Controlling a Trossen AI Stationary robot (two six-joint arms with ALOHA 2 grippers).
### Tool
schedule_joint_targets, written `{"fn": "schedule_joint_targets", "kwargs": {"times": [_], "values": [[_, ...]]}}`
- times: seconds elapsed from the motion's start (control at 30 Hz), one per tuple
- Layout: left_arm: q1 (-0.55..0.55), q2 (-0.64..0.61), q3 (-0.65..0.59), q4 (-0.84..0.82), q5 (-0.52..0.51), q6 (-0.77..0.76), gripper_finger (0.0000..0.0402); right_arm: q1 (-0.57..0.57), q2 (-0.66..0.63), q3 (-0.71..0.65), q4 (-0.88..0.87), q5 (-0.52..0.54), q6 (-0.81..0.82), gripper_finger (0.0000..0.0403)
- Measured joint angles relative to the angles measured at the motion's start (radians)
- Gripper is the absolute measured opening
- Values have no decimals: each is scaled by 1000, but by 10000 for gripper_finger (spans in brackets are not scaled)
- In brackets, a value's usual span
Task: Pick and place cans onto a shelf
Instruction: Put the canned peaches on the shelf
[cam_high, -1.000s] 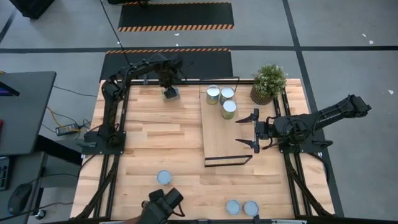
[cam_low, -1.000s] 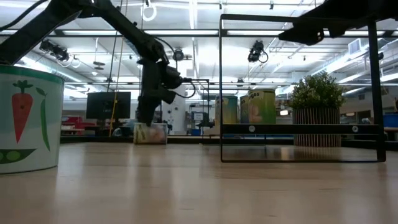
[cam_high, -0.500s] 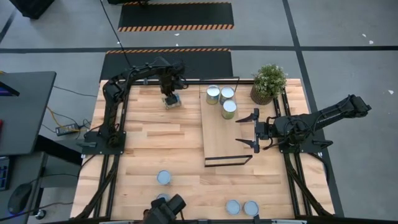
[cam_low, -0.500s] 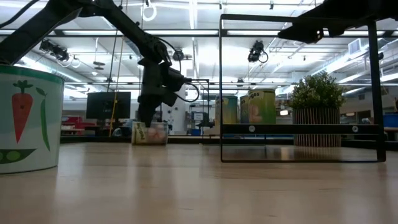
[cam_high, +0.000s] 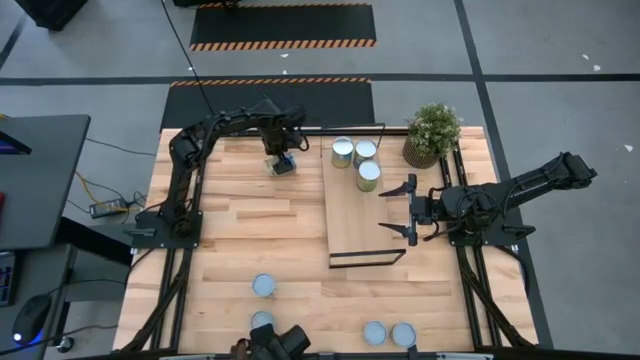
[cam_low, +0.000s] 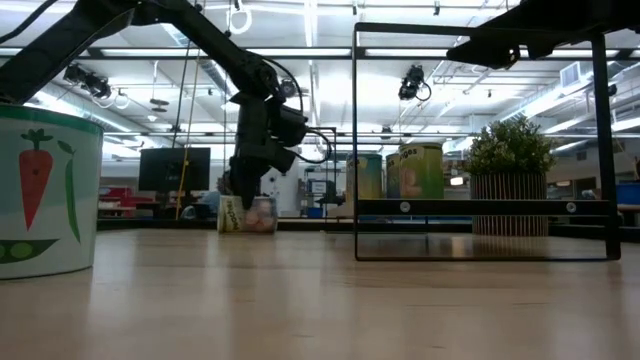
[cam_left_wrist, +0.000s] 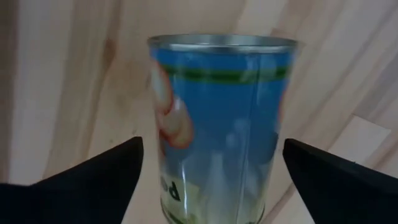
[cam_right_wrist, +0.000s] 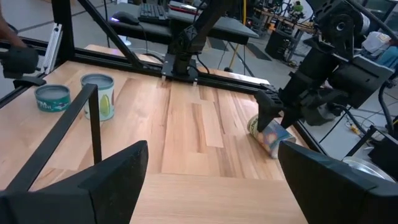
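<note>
Four cans (cam_high: 264, 285) stand on the near part of the wooden table (cam_high: 240, 230): one toward the near left, a second just nearer than it at the table's edge, and two side by side at the near right. One of these near cans fills the left of the low view and shows a carrot and pea pods printed on a white label. Farther in, the shelf (cam_high: 352, 225) lies right of centre, a long light-wood board running near to far with a thin black wire frame at its near end and its far end. The right gripper (cam_high: 386, 212) hovers over the shelf's right edge about halfway along; its two fingers are spread wide, point left across the board and pinch nothing. Beyond it, three more cans with silver tops are grouped on the far end of the shelf, two side by side at the back and one just nearer on the right. A potted green plant (cam_high: 432, 130) sits at the far right corner of the table, just right of the shelf. At the far side of the table, left of the shelf and apart from it, the left gripper (cam_high: 283, 160) reaches down over a blue-labelled can (cam_left_wrist: 217, 124). This can rests on the bare table and, seen from the right wrist, appears to lie tipped on its side. The left claw is spread, with one finger on each side of the can and a clear gap of wood showing between each finger and the label, so it straddles the can without gripping it.
</note>
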Motion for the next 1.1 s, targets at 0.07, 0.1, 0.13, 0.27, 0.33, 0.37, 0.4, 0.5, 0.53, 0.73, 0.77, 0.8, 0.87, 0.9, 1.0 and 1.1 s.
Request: {"fn": "schedule_joint_targets", "kwargs": {"times": [0.07, 0.1, 0.13, 0.27, 0.33, 0.37, 0.4, 0.5, 0.53, 0.73, 0.77, 0.8, 0.87, 0.9, 1.0, 1.1], "values": [[-8, 0, 0, -3, -1, 0, 393, 0, 0, 0, 0, 0, 0, 368], [-12, 0, 0, -2, 0, 0, 390, 0, 0, 0, 0, 0, 0, 368], [-16, 0, 0, -1, 2, 0, 387, 0, 0, 0, 0, 0, 0, 368], [-27, 5, -3, 33, -12, 0, 381, 0, 0, 0, 0, 0, 0, 368], [-34, 5, -27, 91, -23, -1, 381, 0, 0, 0, 0, 0, 0, 368], [-35, 5, -41, 107, -27, -1, 381, 0, 0, 0, 0, -1, 0, 368], [-37, 6, -55, 119, -36, -1, 381, 0, 0, 0, 0, -1, 0, 368], [-36, 6, -96, 140, -53, 7, 384, 0, 0, 0, 0, -1, 3, 368], [-36, 6, -106, 139, -51, 7, 384, 0, 0, 0, 0, -1, 2, 368], [-36, 6, -124, 134, -50, -21, 374, 0, 0, 0, 13, -1, -1, 368], [-38, 6, -124, 134, -50, -25, 370, 0, 0, 0, 14, -2, -2, 368], [-38, 6, -124, 134, -50, -25, 366, 0, 0, 0, 14, -3, -2, 368], [-38, 6, -124, 132, -50, -27, 355, 0, 0, 0, 14, -3, -3, 368], [-38, 5, -124, 129, -50, -27, 348, 0, 0, 0, 14, -3, -3, 368], [-38, 2, -115, 73, -50, -27, 329, 0, 0, 0, 14, -3, -8, 368], [-38, 1, -83, -39, -46, -36, 317, 0, 0, 0, 14, -2, -16, 368]]}}
